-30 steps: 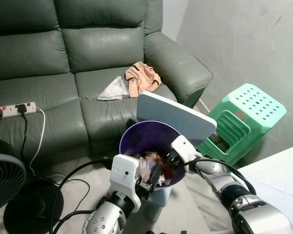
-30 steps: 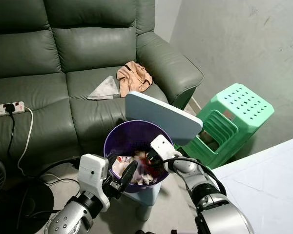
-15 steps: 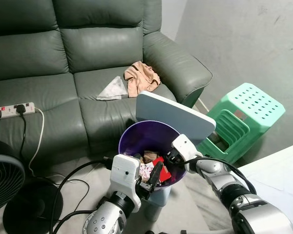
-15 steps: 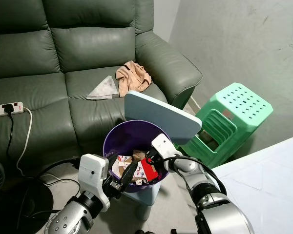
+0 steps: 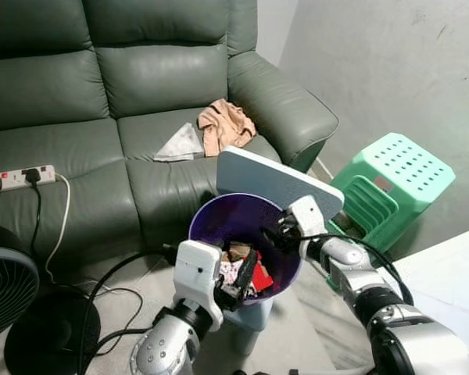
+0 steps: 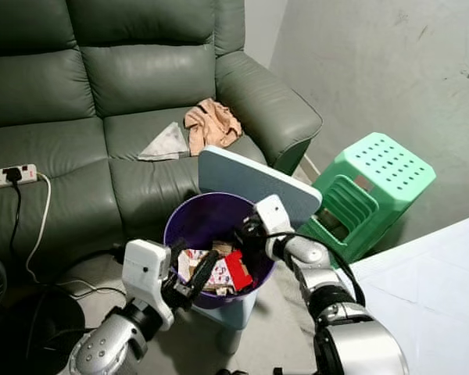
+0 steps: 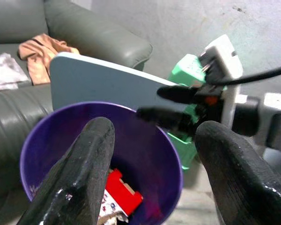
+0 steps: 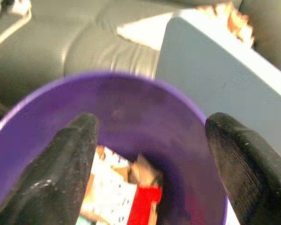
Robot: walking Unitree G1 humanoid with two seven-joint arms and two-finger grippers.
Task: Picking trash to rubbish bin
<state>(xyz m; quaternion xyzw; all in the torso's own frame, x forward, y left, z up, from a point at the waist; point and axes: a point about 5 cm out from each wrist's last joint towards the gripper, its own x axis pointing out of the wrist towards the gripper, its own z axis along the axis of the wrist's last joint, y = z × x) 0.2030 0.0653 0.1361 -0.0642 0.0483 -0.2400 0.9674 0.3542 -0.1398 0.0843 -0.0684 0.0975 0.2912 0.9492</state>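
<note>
Left gripper [image 5: 246,275]: fingers spread apart and holding nothing, poised at the near rim of the bin, tips pointing in over the rubbish.
Right gripper [image 5: 270,236]: fingers parted and empty, reaching in from the far right side of the rim, just below the chair backrest.
Trash [image 5: 245,269]: already down inside the bin; a red packet [image 7: 122,190] lies on top, beside printed white wrappers [image 8: 110,194] and a scrap of brown card.
Handling: I judge it all light, thin and crumpled. It should crush readily and may slide out of a loose pinch, so a fold or bunched edge would be the best place to take hold.
Bin [image 5: 216,219]: purple, round, open at the top, standing on a pale blue base on the floor between the two arms.
Chair backrest: pale blue flat panel upright behind the bin, stiff-looking, leaving the mouth open.
Sofa [image 5: 102,94]: grey-green leather, behind the bin; a peach cloth [image 5: 227,125] and a white paper piece [image 5: 181,144] lie on its seat, well apart from the grippers.
Stool [image 5: 387,187]: green plastic, to the right of the bin.
</note>
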